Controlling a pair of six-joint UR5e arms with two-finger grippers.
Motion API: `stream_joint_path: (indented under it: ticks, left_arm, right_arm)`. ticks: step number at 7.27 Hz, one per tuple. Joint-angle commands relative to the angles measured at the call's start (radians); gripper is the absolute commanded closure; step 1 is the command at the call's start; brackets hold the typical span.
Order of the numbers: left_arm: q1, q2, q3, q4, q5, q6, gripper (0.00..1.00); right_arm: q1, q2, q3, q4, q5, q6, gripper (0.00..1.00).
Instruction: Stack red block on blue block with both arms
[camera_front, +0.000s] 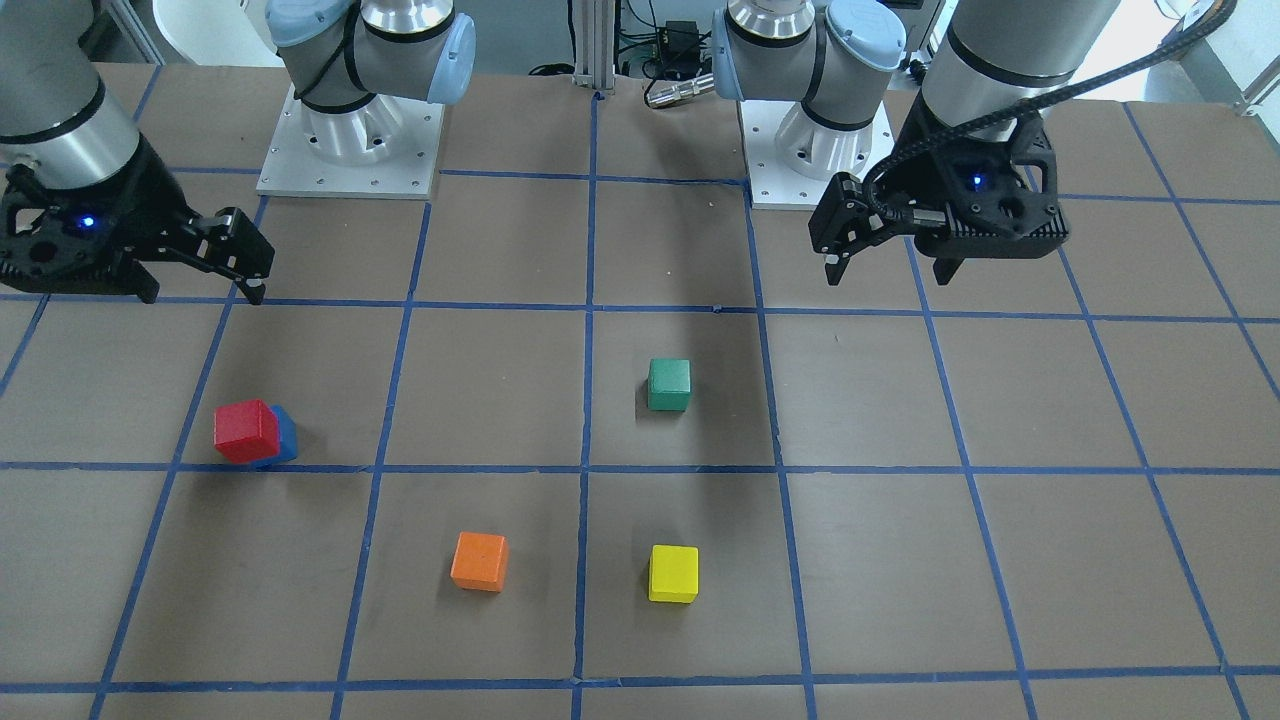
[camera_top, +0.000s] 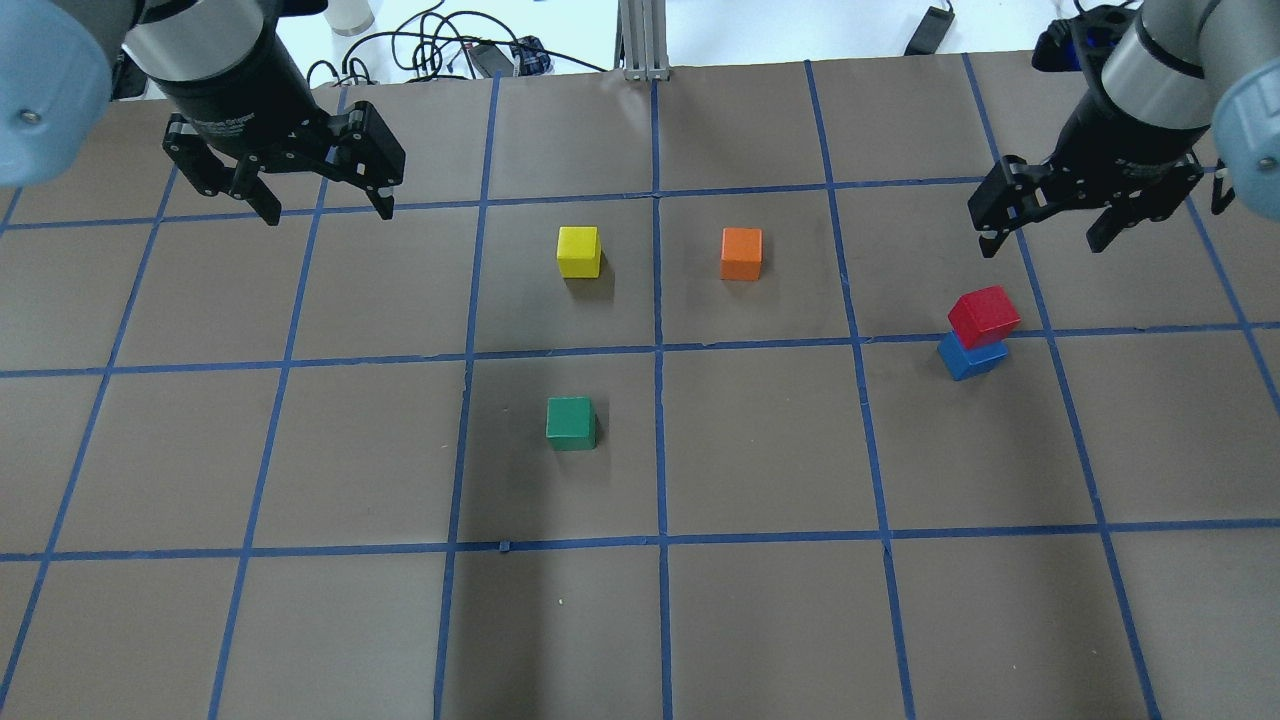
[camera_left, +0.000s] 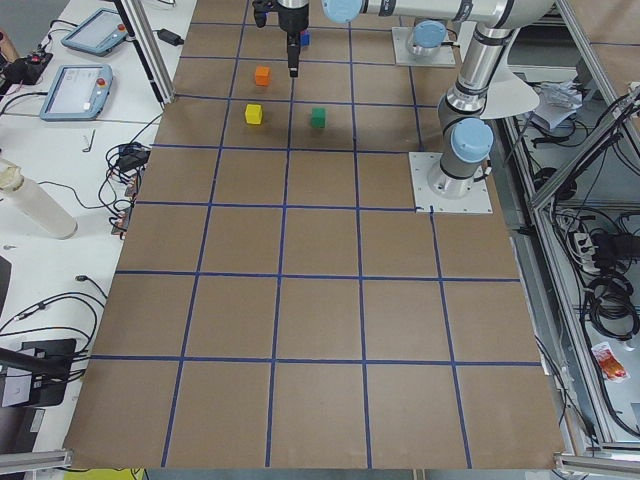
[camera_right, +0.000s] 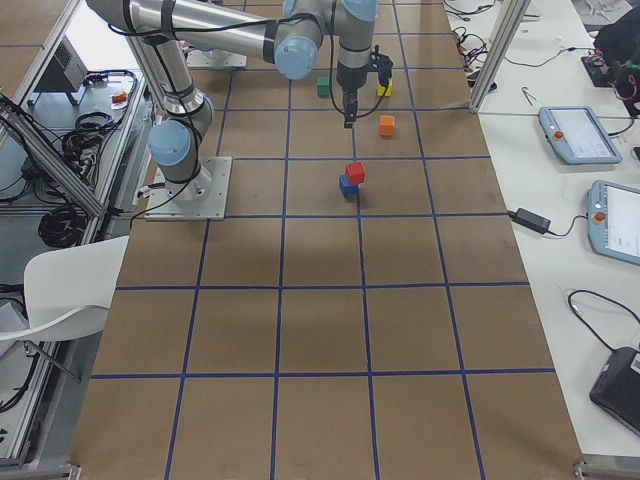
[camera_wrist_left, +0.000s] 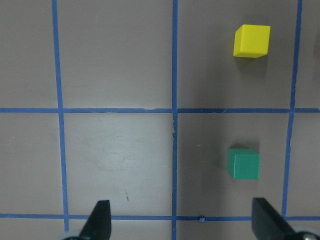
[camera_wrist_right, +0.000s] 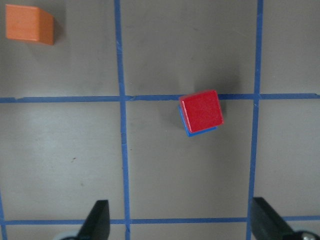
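Note:
The red block (camera_top: 984, 315) sits on top of the blue block (camera_top: 972, 356), turned slightly against it, on the right side of the table. The stack also shows in the front view, red (camera_front: 246, 431) over blue (camera_front: 286, 438), and in the right wrist view, red (camera_wrist_right: 201, 111) over a blue sliver (camera_wrist_right: 190, 132). My right gripper (camera_top: 1042, 243) is open and empty, raised just beyond the stack and apart from it; it also shows in the front view (camera_front: 203, 293). My left gripper (camera_top: 328, 213) is open and empty, raised over the far left of the table (camera_front: 892, 275).
A yellow block (camera_top: 579, 251) and an orange block (camera_top: 741, 253) stand side by side in the middle far row. A green block (camera_top: 571, 422) stands nearer the robot, below the yellow one. The brown table (camera_top: 760, 600) has a blue tape grid.

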Motion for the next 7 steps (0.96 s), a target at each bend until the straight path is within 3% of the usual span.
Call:
stream_joint_path:
  ticks: [1,7]
  left_arm:
    - [0.000,0.001,0.000,0.000,0.001,0.000,0.00]
    - [0.002,0.001,0.000,0.000,0.001,0.000,0.00]
  right_arm:
    - [0.147,0.002,-0.034,0.016,0.010,0.212,0.00]
    - [0.129,-0.018,-0.031,0.089,-0.006,0.197,0.00]
